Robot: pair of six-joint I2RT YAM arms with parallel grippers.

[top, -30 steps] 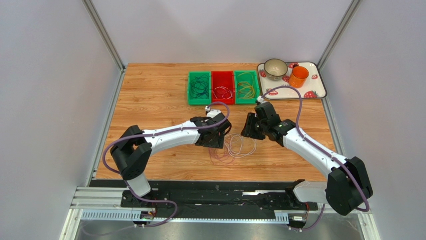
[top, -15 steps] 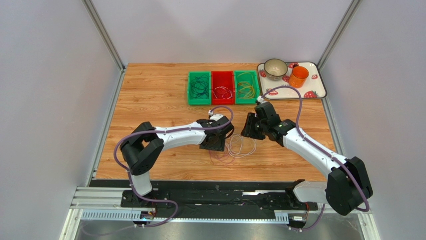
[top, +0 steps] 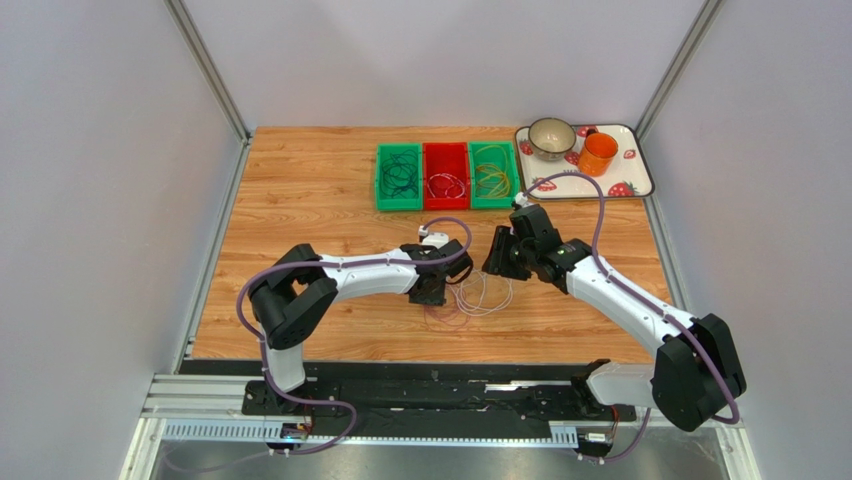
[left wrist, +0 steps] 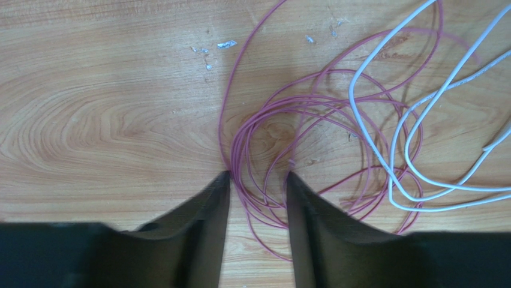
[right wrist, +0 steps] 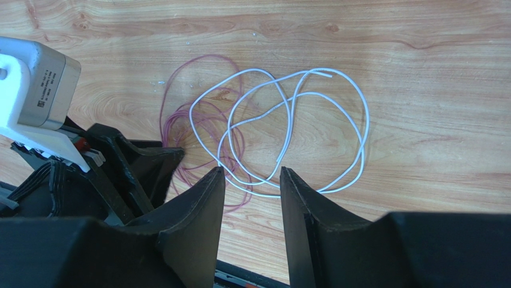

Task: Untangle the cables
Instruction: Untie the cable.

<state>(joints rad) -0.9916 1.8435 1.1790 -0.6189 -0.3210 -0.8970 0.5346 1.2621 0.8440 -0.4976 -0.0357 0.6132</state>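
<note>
Overlapping on the wooden tabletop: a thin purple wire coil and a looped white wire. The left gripper has its fingers spread, and the coil's near strands pass between the tips. The right gripper hangs above the white wire, just right of the coil, fingers spread and empty. Three plastic bins, coloured green, red and green, hold further wires well beyond the coil.

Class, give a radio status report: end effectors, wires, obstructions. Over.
Left end effector open, straddling purple wire on table. Right end effector open above white wire. Wires overlap, not yet separated.
</note>
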